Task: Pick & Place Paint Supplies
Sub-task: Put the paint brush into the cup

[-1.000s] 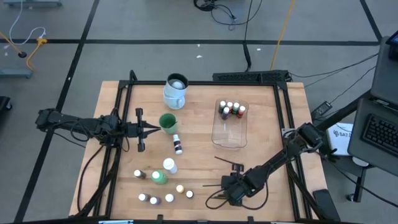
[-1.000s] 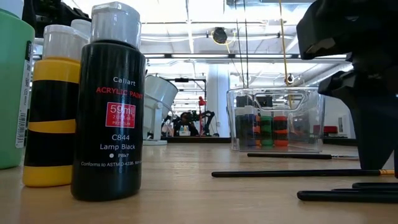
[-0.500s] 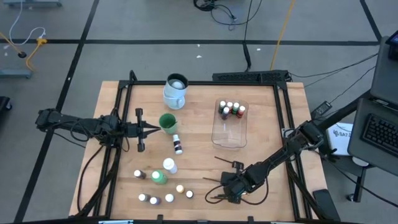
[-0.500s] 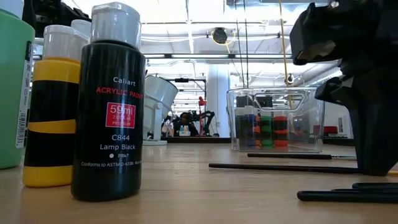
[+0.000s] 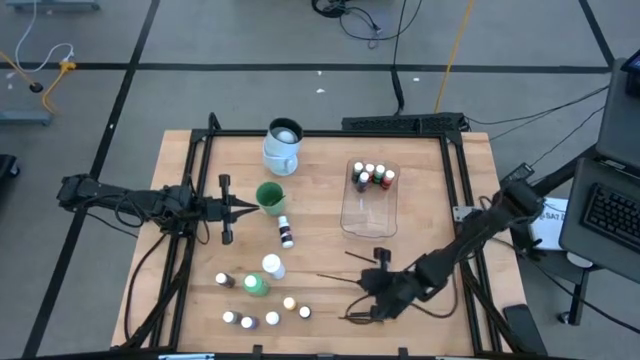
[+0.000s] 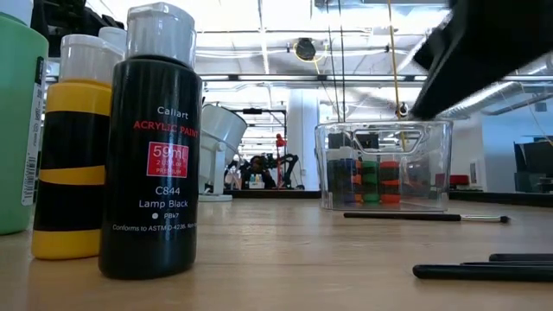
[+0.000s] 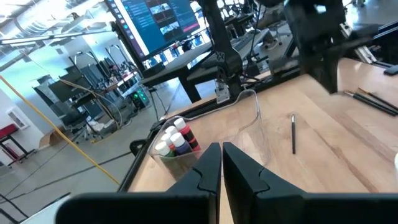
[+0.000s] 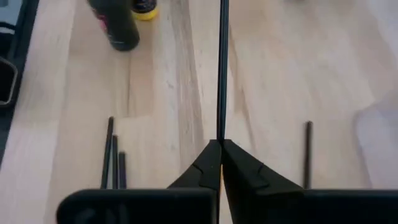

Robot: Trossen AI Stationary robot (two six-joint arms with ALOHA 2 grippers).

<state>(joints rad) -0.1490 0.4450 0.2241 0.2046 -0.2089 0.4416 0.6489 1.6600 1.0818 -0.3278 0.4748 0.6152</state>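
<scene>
On the wooden table [image 5: 320,180], the clear tub [image 5: 369,199] holds several small bottles at its far end. The left gripper [image 5: 247,207] waits pinched shut near the green cup [image 5: 270,196]. The right gripper [image 8: 220,149] is clamped on a thin brush [image 8: 222,68], lifted above the table; carrying it off probably comes next.
</scene>
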